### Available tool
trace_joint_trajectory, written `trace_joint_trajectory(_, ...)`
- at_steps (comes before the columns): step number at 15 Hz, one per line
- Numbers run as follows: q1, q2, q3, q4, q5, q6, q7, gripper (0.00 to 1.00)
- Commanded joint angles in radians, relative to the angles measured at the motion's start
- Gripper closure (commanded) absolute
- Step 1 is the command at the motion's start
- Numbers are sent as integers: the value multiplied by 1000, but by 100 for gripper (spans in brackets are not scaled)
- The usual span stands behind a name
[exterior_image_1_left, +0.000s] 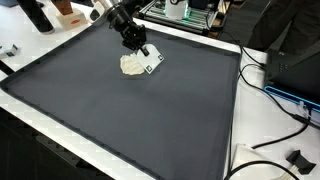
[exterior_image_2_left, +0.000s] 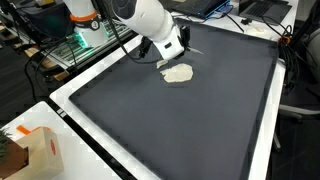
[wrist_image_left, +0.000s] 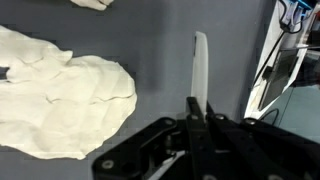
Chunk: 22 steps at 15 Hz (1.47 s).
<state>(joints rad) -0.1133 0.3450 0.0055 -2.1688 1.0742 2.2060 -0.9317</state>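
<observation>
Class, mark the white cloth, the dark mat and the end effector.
white cloth (wrist_image_left: 60, 100), wrist view, crumpled middle.
dark mat (exterior_image_1_left: 140, 120), an exterior view, bare surface.
end effector (exterior_image_2_left: 168, 60), an exterior view, between fingertips.

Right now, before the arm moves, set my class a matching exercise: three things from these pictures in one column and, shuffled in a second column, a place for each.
Things
1. crumpled white cloth
2. dark grey flat mat
3. brown cardboard box

Places
A. off the mat, on a white surface beyond its edge
B. spread over most of the white table
C. lying on the mat, right beside the jaws

Pairs: 1-C, 2-B, 3-A
</observation>
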Motion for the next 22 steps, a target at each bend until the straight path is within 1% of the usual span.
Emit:
trace_joint_trajectory(1,-8,21,-8,18,44,-31,36,99)
trace_joint_trajectory(14,-2,-10,-25,9,46,-30,234,99)
trace_joint_trajectory(22,23,-96,-26,-14,18,-8,432,99)
